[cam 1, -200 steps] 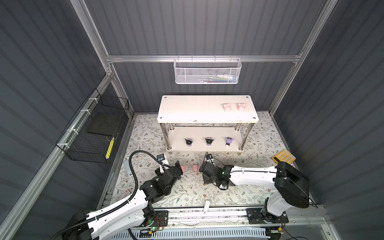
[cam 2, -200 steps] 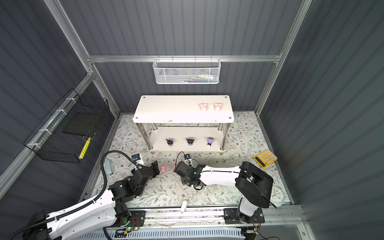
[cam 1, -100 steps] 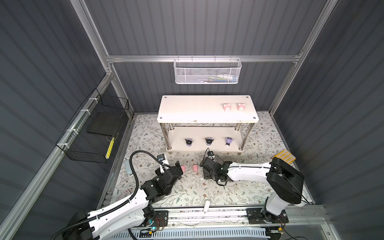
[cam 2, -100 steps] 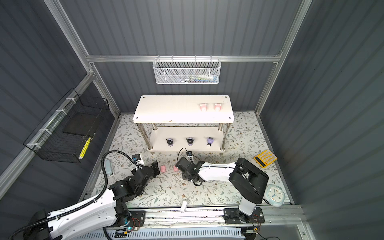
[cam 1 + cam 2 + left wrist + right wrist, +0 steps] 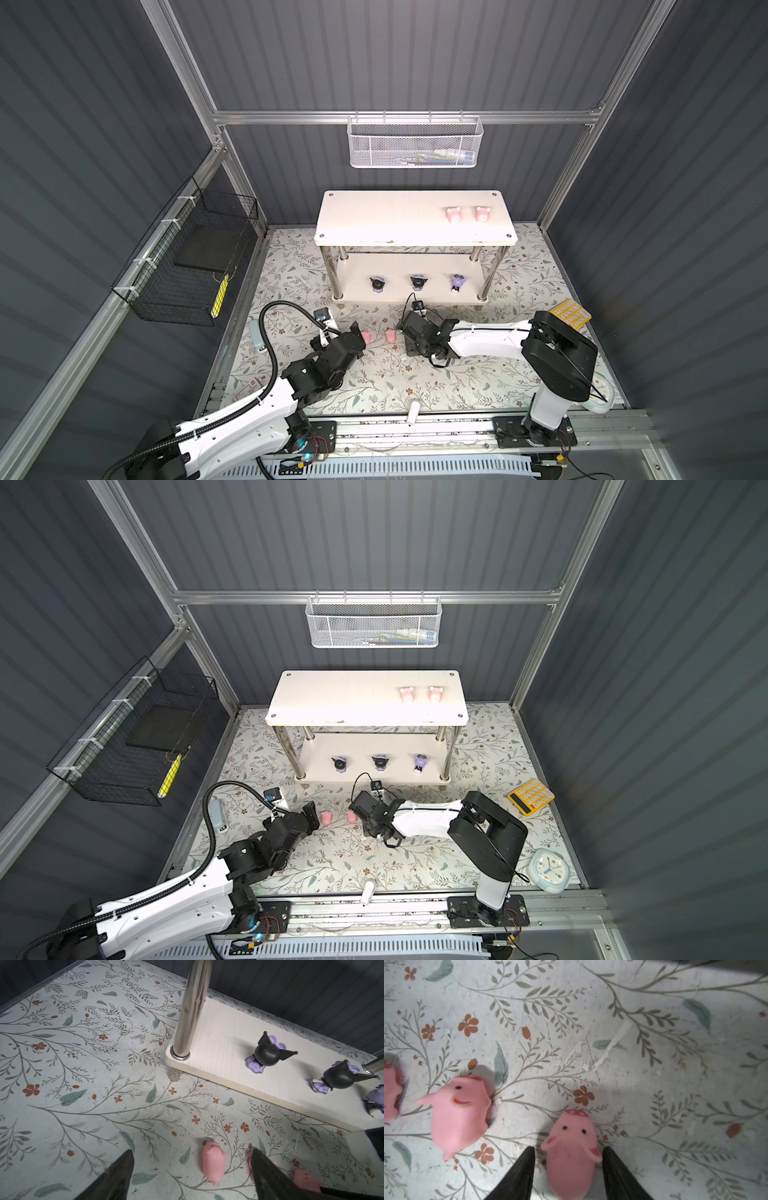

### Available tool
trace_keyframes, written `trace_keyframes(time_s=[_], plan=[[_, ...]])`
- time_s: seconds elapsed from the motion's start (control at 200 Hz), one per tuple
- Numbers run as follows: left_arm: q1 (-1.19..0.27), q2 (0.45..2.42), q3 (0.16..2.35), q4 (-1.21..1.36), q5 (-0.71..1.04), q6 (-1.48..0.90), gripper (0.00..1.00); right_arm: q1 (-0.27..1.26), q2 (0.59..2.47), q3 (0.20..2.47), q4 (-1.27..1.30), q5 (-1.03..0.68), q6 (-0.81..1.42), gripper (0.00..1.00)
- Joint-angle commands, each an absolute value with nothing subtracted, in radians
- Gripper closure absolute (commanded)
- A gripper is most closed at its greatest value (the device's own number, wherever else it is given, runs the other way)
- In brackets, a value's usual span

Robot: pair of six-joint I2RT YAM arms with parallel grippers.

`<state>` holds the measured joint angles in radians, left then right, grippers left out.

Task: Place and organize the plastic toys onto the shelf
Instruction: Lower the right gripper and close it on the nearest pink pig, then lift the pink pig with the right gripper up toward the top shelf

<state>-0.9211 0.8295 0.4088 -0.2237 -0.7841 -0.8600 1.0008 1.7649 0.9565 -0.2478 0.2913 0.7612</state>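
The white shelf (image 5: pixel 386 220) stands at the back, with two pink toys (image 5: pixel 454 214) on its top board and three purple and black ones (image 5: pixel 417 282) on its lower board (image 5: pixel 224 1043). Three more pink pigs lie on the floral floor. My right gripper (image 5: pixel 569 1148) is open, its jaws close on either side of one pig (image 5: pixel 572 1159); a small gap shows on one side. Both top views hide this pig under the gripper (image 5: pixel 405 332). My left gripper (image 5: pixel 191 1151) stands wide open over another pig (image 5: pixel 213 1164), which also shows in a top view (image 5: pixel 365 336). The third pig (image 5: pixel 459 1111) lies between those two.
A yellow calculator (image 5: pixel 531 802) and a pale blue clock (image 5: pixel 548 870) lie on the floor at the right. A white mesh basket (image 5: pixel 415 143) hangs on the back wall and a black wire basket (image 5: pixel 187 266) on the left wall. A small white object (image 5: pixel 412 411) lies at the front edge.
My right gripper has moved down to the pigs on the floor, and its jaws have narrowed round one of them. The left arm has not moved.
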Motion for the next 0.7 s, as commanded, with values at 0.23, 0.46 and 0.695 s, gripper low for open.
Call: trace_keyframes(time_s=[0.23,0.46,0.695], plan=[[-0.916,0.809,0.406,-0.268,-0.804,-0.87,0.12,0.987,1.807,1.002,-0.271,0.3,0.742,0.56],[-0.915,0.814,0.398,-0.258,-0.802,-0.88,0.12,0.988,1.775,1.005,-0.333,0.313,0.747,0.64],[-0.915,0.831,0.394,-0.236,-0.795,-0.879,0.12,0.988,1.663,0.967,-0.397,0.329,0.741,0.68]])
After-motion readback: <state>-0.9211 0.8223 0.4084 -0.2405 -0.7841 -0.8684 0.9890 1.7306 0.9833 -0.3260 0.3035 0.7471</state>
